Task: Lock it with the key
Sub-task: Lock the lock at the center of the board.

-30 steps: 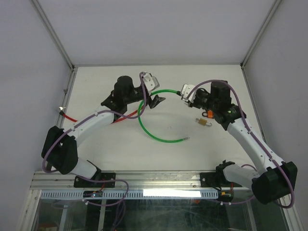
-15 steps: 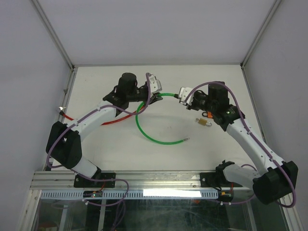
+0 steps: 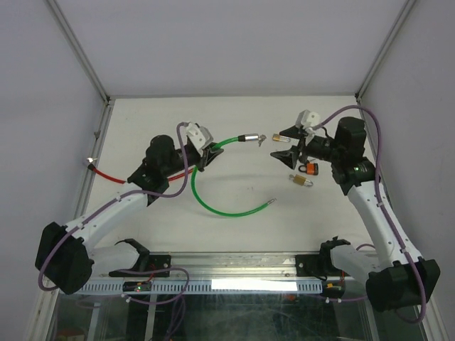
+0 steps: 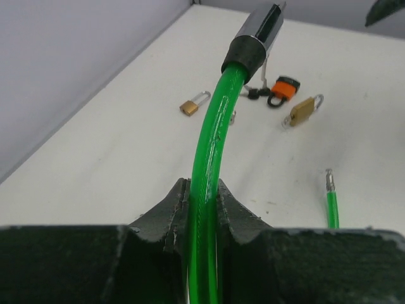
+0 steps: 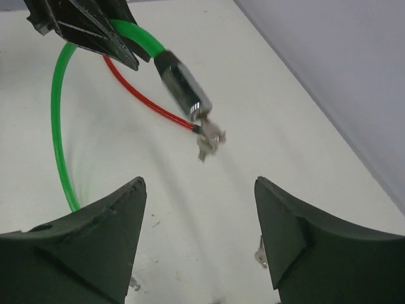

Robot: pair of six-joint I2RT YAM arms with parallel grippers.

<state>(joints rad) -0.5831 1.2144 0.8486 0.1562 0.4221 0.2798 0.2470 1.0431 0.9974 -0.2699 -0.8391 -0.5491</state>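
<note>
My left gripper is shut on the green cable, a short way behind its chrome lock cylinder. The cylinder is held off the table, pointing right. A small key sticks out of its end. My right gripper stands open just right of the key, with nothing between its fingers. The cable's free metal tip lies on the table.
An orange padlock and two brass padlocks lie on the white table below the right gripper. A red cable runs off to the left. Loose keys lie near the right fingers.
The left gripper closed on the green cable and drew back left with it. The right gripper opened, letting go at the key end, and rose a little.
</note>
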